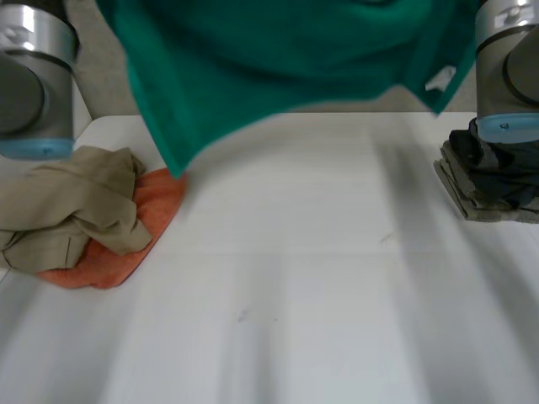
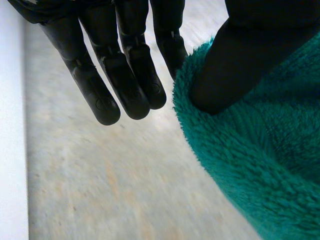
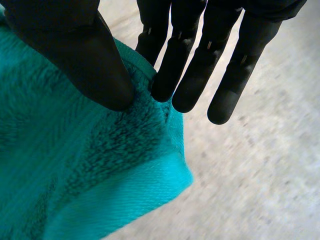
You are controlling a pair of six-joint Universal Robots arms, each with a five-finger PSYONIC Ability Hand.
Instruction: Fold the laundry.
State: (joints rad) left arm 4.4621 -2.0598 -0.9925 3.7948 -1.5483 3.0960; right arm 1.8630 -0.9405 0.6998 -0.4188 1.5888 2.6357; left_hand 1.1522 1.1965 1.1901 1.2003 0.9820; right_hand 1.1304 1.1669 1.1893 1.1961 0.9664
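Observation:
A green towel (image 1: pixel 278 50) hangs spread in the air over the far side of the white table (image 1: pixel 295 295), between my two arms. One lower corner dangles close to the orange cloth. In the left wrist view my left hand (image 2: pixel 125 75) pinches the towel (image 2: pixel 260 165) at its edge, the thumb pressed onto the pile and the nearest finger behind it. The other fingers stay straight beside the cloth. In the right wrist view my right hand (image 3: pixel 75 50) pinches a corner of the towel (image 3: pixel 75 165) between thumb and fingers (image 3: pixel 195 65).
At the table's left lies a crumpled beige garment (image 1: pixel 76 206) on top of an orange cloth (image 1: pixel 126 252). A stack of folded dark and grey cloths (image 1: pixel 493 181) sits at the right edge, under my right arm (image 1: pixel 505 67).

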